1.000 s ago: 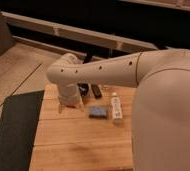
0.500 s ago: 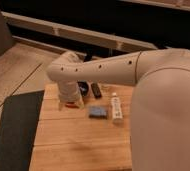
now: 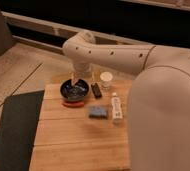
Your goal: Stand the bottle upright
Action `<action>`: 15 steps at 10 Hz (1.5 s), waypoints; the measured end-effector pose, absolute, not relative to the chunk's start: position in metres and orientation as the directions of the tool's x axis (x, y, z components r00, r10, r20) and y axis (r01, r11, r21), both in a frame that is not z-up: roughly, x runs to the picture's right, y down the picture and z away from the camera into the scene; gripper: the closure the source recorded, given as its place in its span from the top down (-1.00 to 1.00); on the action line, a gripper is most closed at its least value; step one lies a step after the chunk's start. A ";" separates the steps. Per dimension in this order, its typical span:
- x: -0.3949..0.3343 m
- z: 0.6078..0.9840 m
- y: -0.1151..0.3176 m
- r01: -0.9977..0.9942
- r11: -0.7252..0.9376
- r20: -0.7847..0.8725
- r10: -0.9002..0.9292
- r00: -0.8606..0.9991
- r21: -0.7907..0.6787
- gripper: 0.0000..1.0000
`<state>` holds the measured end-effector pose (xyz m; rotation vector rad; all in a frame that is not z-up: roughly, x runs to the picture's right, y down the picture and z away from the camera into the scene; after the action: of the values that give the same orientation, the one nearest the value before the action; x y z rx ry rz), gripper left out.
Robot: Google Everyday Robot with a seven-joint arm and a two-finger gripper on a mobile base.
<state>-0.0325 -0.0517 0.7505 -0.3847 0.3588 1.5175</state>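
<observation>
The bottle (image 3: pixel 116 107) is small, slim and white. It lies flat on the wooden table (image 3: pixel 78 142) at the right, with its narrower cap end pointing away from me. A blue sponge (image 3: pixel 98 111) lies just left of it. The white arm reaches in from the right and bends down over the table. My gripper (image 3: pixel 83 75) hangs there, high up in front of a dark bowl's far rim, well to the left of and beyond the bottle. It is not touching the bottle.
A round pale cup (image 3: pixel 106 79) with a white top stands at the far edge. A small black oblong object (image 3: pixel 96 90) lies between the bowl and the cup. A dark mat (image 3: pixel 15 130) covers the floor left of the table. The arm's bulky body (image 3: pixel 168 115) fills the right side.
The arm has risen and drawn back toward the table's far edge, uncovering the bowl and the cup. The bottle and sponge have not moved.
</observation>
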 end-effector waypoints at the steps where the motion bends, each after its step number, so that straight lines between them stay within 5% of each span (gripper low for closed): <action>1: -0.018 0.749 -0.059 -1.000 -0.001 -0.445 0.895 0.003 -0.009 0.30; 4: 0.044 0.741 -0.071 -0.995 -0.085 -0.410 0.907 -0.097 0.049 0.30; 9: 0.041 0.742 -0.070 -0.995 -0.089 -0.411 0.906 -0.100 0.046 0.30; 15: 0.126 0.787 -0.094 -0.952 -0.298 -0.340 0.891 -0.302 0.066 0.30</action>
<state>0.1256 -0.0937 0.7873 -0.2810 0.3002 1.8635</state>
